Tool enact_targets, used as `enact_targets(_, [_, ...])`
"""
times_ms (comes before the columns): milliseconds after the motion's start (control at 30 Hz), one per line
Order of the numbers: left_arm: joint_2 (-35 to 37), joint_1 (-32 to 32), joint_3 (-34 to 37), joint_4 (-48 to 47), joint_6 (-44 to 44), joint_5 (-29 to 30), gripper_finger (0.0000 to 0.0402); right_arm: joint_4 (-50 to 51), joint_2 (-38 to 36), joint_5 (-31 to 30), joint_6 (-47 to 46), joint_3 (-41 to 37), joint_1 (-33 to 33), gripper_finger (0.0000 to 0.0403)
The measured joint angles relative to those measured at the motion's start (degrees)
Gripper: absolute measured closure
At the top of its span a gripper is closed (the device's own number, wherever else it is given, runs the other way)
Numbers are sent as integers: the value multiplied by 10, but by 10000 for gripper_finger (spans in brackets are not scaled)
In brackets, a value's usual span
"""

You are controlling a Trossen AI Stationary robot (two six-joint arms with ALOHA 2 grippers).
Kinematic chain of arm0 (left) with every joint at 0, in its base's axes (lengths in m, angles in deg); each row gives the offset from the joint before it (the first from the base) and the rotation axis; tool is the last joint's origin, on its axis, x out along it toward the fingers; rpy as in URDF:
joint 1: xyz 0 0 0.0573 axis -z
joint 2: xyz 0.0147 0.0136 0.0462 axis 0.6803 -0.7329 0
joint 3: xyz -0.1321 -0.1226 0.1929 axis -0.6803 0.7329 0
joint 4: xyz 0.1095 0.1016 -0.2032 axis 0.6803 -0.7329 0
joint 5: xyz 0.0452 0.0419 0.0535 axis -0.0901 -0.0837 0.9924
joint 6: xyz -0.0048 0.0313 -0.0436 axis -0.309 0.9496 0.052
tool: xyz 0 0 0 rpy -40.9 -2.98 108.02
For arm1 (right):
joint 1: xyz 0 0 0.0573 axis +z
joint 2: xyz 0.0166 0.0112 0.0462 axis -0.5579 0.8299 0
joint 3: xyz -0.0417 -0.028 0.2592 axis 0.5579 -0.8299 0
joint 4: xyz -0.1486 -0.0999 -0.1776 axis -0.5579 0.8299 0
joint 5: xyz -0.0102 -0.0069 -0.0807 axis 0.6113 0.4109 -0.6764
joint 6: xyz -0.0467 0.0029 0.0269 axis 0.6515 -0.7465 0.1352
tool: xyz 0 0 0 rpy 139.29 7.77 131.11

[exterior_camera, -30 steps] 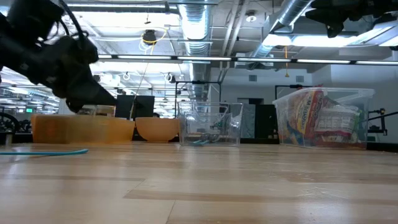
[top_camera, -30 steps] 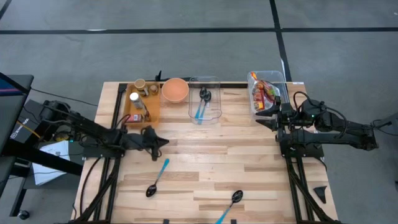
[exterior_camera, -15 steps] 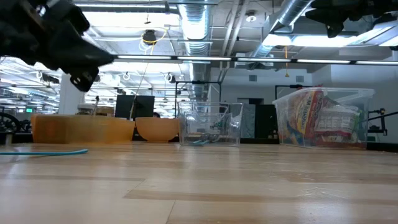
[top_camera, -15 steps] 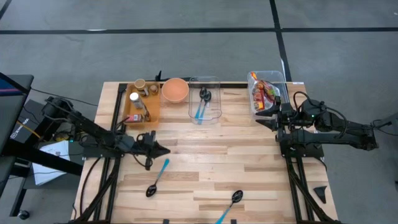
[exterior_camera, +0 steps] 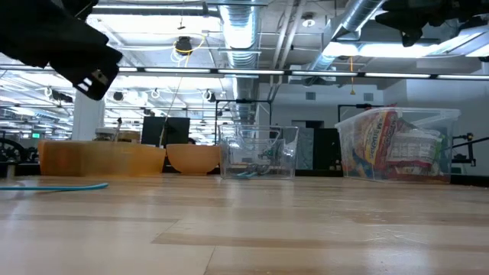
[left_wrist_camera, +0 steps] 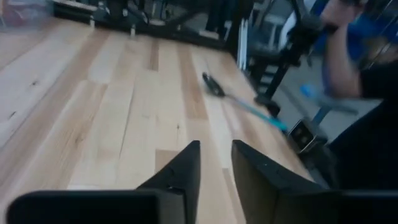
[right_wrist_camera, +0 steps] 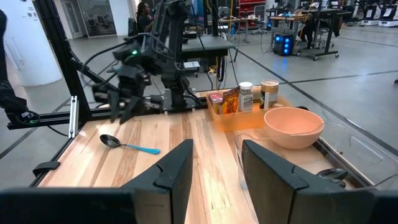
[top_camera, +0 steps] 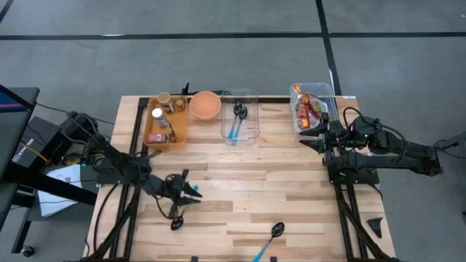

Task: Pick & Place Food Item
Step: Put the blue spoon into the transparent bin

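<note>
Crinkly foil food packets (top_camera: 311,110) in clear plastic bin (top_camera: 294,93), just ahead of right gripper (top_camera: 309,133); fingers apart, empty. Judged light, soft, slippery: pinch bunched top edge. Left gripper (top_camera: 191,195) well above desk (top_camera: 240,182), slightly parted, empty.

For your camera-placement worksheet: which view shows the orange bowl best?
The right wrist view: the orange bowl appears large, rim and side visible. The high view shows it small, from above; the low view shows only its side. The left wrist view misses it.
</note>
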Motion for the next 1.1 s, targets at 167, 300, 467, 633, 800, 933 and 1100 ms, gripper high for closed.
enact_targets(167, [-68,6,-111,-164,31,4,267,0,0,0,0,0,0,269])
enact_targets(300, [-126,4,-264,-432,108,6,239,0,0,0,0,0,0,269])
enact_targets(467, [-204,-1,-447,-720,180,21,225,1,0,0,0,0,0,269])
enact_targets(633, [-261,-2,-557,-939,179,-16,224,9,0,0,0,0,0,269])
enact_targets(800, [-297,5,-573,-1028,141,-142,218,18,0,0,0,0,0,269])
enact_targets(933, [-310,10,-573,-1054,73,-202,213,18,0,0,0,0,0,269])
enact_targets(1100, [-311,-7,-573,-1055,-255,-208,219,18,0,0,0,0,0,269])
